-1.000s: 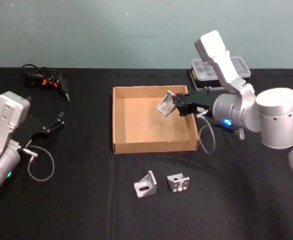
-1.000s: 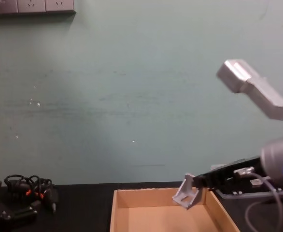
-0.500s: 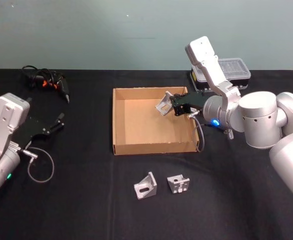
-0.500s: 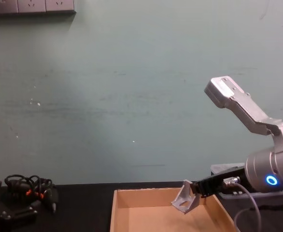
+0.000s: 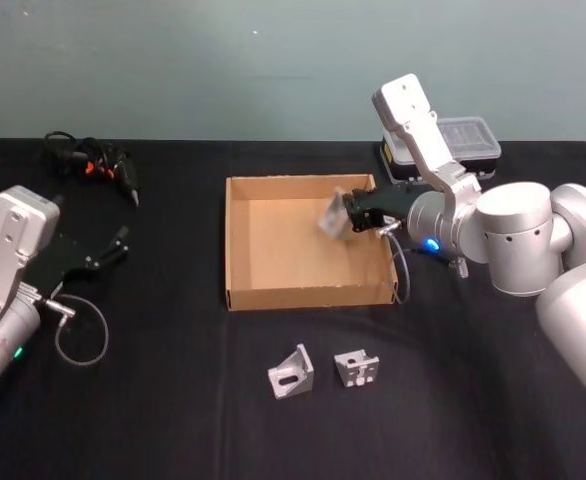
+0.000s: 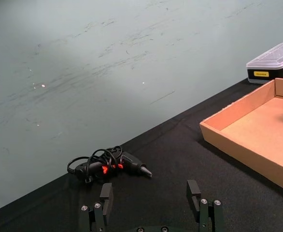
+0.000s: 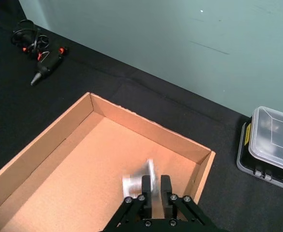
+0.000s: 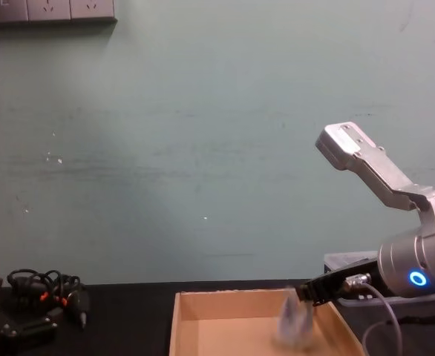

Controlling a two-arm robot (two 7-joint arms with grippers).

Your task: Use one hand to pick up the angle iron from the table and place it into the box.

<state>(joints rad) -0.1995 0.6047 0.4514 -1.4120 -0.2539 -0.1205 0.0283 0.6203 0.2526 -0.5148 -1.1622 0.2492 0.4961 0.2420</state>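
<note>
Item, table (image 5: 173, 400): flat black top against a pale green wall.

Item, box (image 5: 308, 295): shallow tan cardboard tray, mid-table, open side up.

Item, right gripper (image 5: 349, 213): black fingers on a silver-grey arm with a blue ring light. It reaches in from the right and hangs over the box's far right corner. In the right wrist view its fingers (image 7: 165, 186) stand slightly apart, with the angle iron showing between and just beyond them, just let go.

Item, angle iron (image 5: 331, 216): a pale grey smear, too blurred to read its pose. In the chest view it sits right at the fingertips of the right gripper (image 8: 301, 291), inside the box walls (image 8: 232, 308).

Item, second angle iron (image 5: 291, 370) and third angle iron (image 5: 357, 366): both lie on the table just in front of the box, side by side but not touching.

Item, left gripper (image 5: 118, 243): parked low at the table's left, well away from the box, jaws spread wide and empty.

Item, black case (image 5: 443, 140): clear lid, behind the right arm.

Item, corded tool (image 5: 98, 160): black with orange marks, far left corner.
</note>
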